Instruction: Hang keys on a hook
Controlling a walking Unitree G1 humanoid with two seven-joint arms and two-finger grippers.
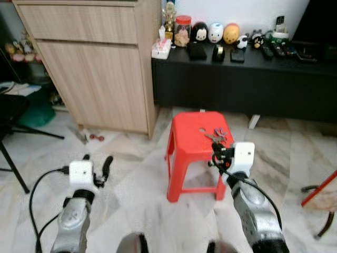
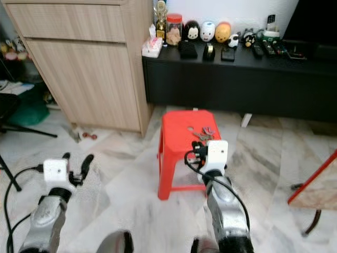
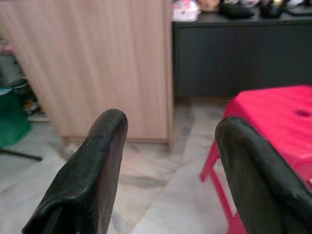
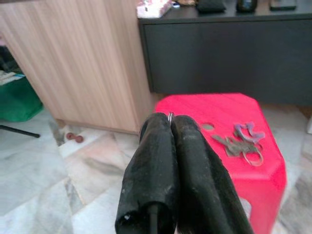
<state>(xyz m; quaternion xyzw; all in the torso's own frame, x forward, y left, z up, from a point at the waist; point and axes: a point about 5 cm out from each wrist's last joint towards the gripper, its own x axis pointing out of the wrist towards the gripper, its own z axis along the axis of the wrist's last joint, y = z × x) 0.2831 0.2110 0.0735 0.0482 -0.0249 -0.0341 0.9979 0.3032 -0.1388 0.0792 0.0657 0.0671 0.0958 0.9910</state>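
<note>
A bunch of keys (image 1: 217, 135) lies flat on the right side of a red plastic stool (image 1: 189, 126); the right wrist view shows the keys (image 4: 241, 141) ahead and off to one side of the fingers. My right gripper (image 1: 215, 152) hovers at the stool's near right edge, just short of the keys, with its fingers pressed shut (image 4: 170, 119). A thin metal glint shows between the tips; I cannot make out what it is. My left gripper (image 1: 97, 162) hangs open over the floor to the left of the stool, with nothing between its fingers (image 3: 102, 146).
A tall wooden cabinet (image 1: 95, 68) stands at the back left. A low black console (image 1: 242, 79) behind the stool carries toys, a jar and remotes. Black chair legs (image 1: 16, 168) are at far left and a red-edged frame (image 1: 318, 192) at far right. Small scraps (image 1: 96, 137) lie by the cabinet.
</note>
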